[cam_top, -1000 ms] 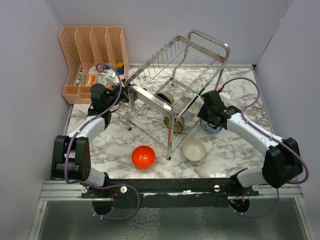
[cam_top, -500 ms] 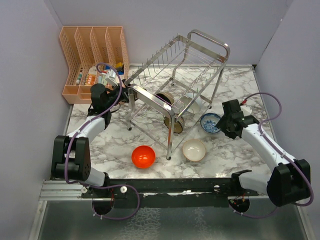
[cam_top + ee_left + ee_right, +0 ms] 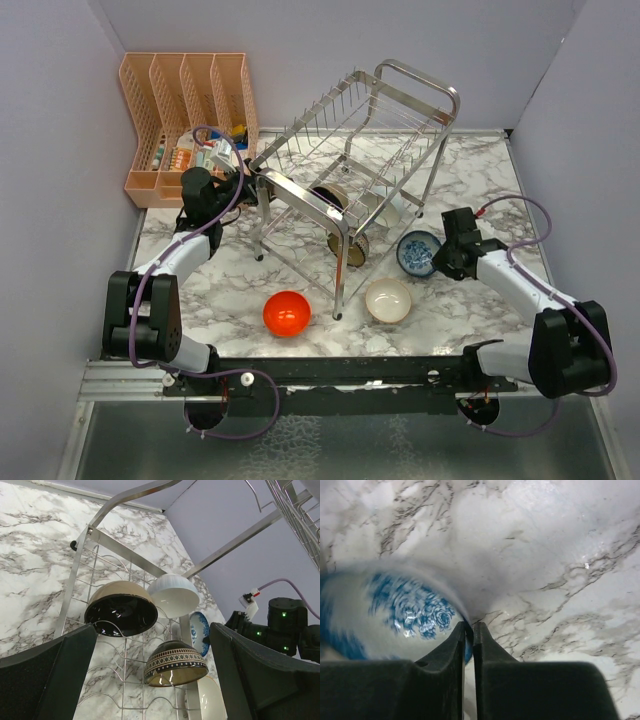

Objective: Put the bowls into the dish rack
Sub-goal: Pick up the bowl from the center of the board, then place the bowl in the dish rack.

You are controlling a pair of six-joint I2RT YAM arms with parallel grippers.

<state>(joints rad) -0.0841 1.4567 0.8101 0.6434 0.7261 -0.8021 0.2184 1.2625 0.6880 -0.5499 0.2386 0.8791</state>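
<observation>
Right tool (image 3: 469,642) is pinched narrow on the rim of the blue-patterned bowl (image 3: 395,612), just right of the dish rack (image 3: 340,130). Whether that bowl rests flat on the marble surface (image 3: 480,190) I cannot tell. Left tool (image 3: 240,182) stands wide, holding nothing, at the rack's left end. Inside the rack: dark brown bowl (image 3: 120,609), white bowl (image 3: 173,596), banded brown bowl (image 3: 176,666). Red-orange bowl (image 3: 286,313) and beige bowl (image 3: 388,300) sit on the surface in front of the rack.

Bright, even overhead light. Glare streaks on dish rack (image 3: 305,200) tubing, soft shadows beneath it. Right wrist view: blue-patterned bowl (image 3: 405,615), right of rack, motion-blurred.
</observation>
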